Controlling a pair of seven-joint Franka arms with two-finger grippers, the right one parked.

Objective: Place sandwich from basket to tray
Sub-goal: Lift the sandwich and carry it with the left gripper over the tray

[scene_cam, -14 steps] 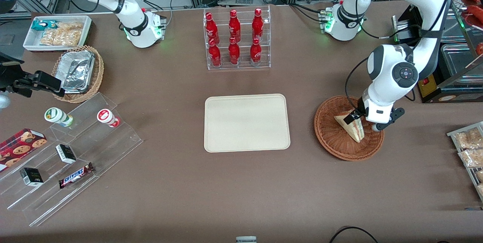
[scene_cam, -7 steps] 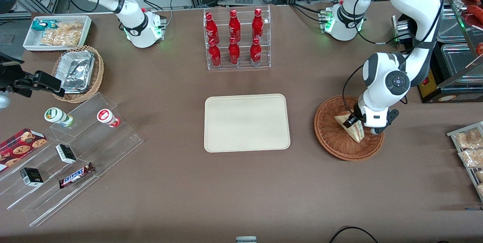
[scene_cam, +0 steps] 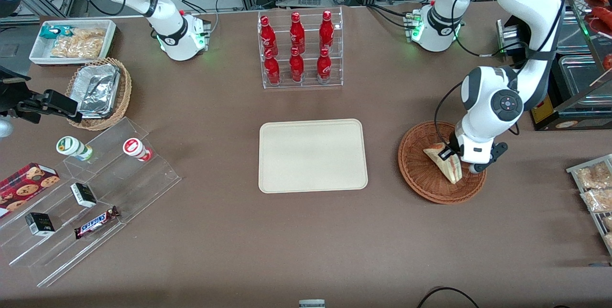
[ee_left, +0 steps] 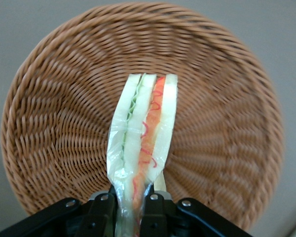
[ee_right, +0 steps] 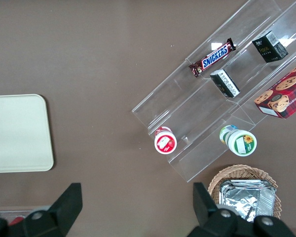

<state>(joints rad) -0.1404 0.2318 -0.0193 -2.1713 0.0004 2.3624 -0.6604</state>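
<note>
Front view: the tool (scene_cam: 450, 154) is down in the basket (scene_cam: 420, 174), at the sandwich (scene_cam: 447, 167); the tray (scene_cam: 313, 155) lies bare, well apart on the desk (scene_cam: 287, 241).

Left wrist view: the fingers (ee_left: 101, 210) pinch the sandwich (ee_left: 145, 133) by its narrow end above the basket (ee_left: 54, 123). Grasp made; lift, carry and release remain.

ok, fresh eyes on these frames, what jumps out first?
Probably the left arm's end effector, shut on the pale triangular clear-wrapped sandwich over the round reddish-brown wicker basket at the working arm's end of the table. Next, the bare flat cream-beige rectangular tray mid-table. Farther from the front camera than the tray stands a clear acrylic rack of six red bottles.
</note>
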